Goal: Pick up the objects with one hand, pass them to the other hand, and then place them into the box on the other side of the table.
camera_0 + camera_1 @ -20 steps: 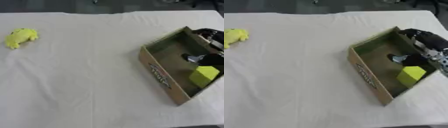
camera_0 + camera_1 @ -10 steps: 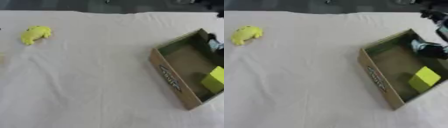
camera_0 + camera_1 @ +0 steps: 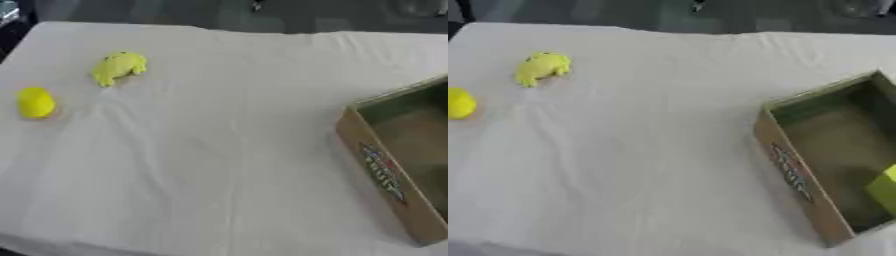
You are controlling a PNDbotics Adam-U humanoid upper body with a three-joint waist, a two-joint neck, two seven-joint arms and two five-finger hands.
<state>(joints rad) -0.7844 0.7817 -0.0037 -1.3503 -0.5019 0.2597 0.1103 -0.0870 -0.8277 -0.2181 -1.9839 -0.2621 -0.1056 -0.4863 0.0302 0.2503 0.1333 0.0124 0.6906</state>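
Wrinkled white cloth [image 3: 219, 150] covers the whole table, with soft creases running from the upper left toward the near edge. Beyond the far edge of the table the room is dark and blurred; only a grey floor and a few dim, indistinct shapes show there.

Toward the far left of the cloth lies a yellow-green soft toy with a lumpy, animal-like shape [image 3: 118, 67]. Nearer the viewer and further left, close to the table's left edge, sits a small round yellow object [image 3: 36, 102]; what it is cannot be made out. The two are near each other but not touching.

On the right side of the table stands an open brown cardboard box with a printed label along its near wall [image 3: 794, 172]. It is set at an angle to the table's edges, and its inside is dull green-brown. A yellow-green block [image 3: 884, 187] lies inside it, against the right edge of the right eye view, only partly visible.

Neither robot hand appears in either view, so how the fingers are held cannot be told.
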